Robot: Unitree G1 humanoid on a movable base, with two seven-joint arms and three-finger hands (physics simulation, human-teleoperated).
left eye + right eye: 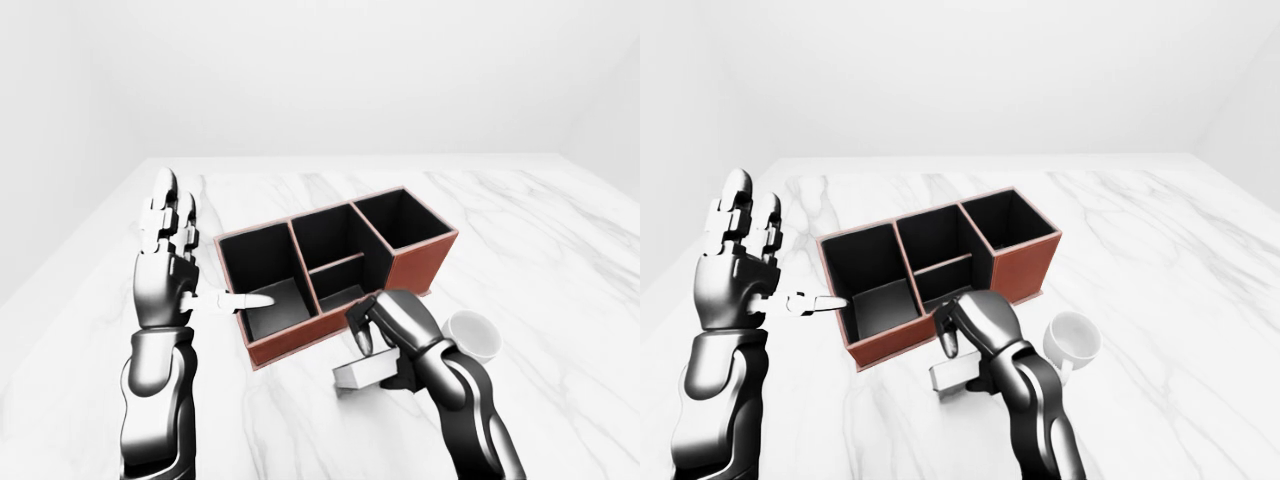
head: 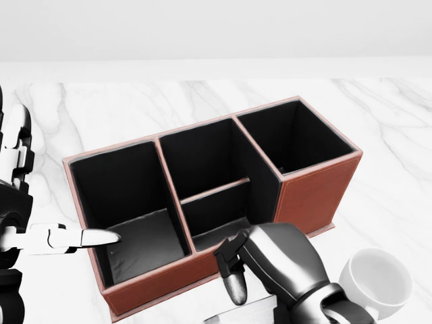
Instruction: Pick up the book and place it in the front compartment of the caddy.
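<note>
Your right hand [image 1: 392, 330] is clenched on the pale grey book [image 1: 364, 372], held beside the brown caddy [image 1: 420, 255]; a white mug [image 1: 476, 335] stands to its right. Your left hand [image 1: 168, 270] is spread, fingers released.

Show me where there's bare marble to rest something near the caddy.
Free: marble above the red-brown leather caddy in the left-eye view, and right of the white mug. Crowded: below the caddy, where the right hand covers the grey book.
</note>
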